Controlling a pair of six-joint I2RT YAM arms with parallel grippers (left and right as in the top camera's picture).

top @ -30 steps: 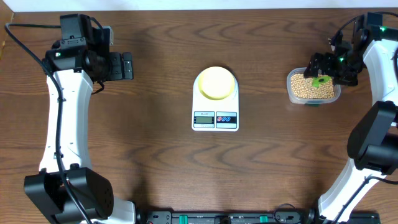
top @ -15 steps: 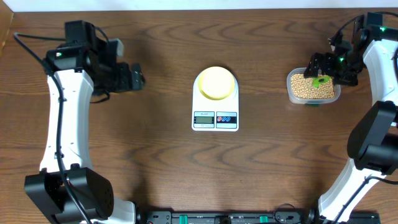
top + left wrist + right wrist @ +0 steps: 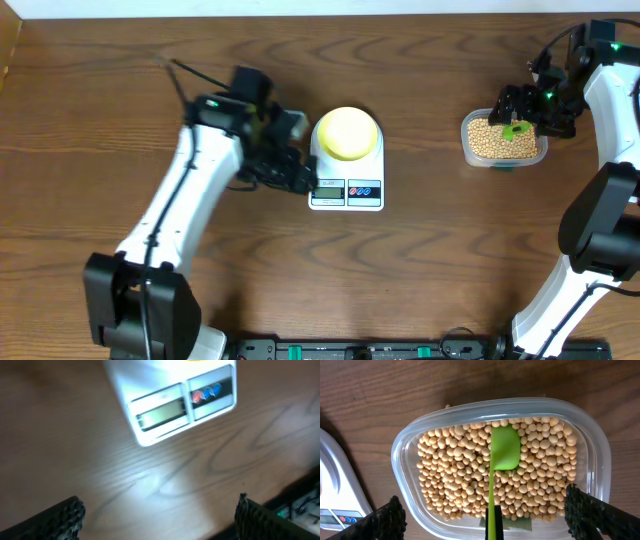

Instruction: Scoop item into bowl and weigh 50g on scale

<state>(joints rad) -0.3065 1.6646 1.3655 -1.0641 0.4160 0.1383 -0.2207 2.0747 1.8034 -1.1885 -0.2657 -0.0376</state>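
Beans [image 3: 445, 470] lying in tub [image 3: 400, 445], scoop [image 3: 505, 450] on top.
Spread, the right pincer [image 3: 482, 502] is hanging astride its handle [image 3: 491, 492], needing a square pinch; left pincer [image 3: 160, 505], spread, hovering beside scale [image 3: 165, 407].

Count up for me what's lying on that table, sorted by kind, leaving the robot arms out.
scale: 1
bowl: 1
clear tub: 1
green scoop: 1
beans: 1 heap in the tub, too many to count singly
Total: 4 things, plus the beans
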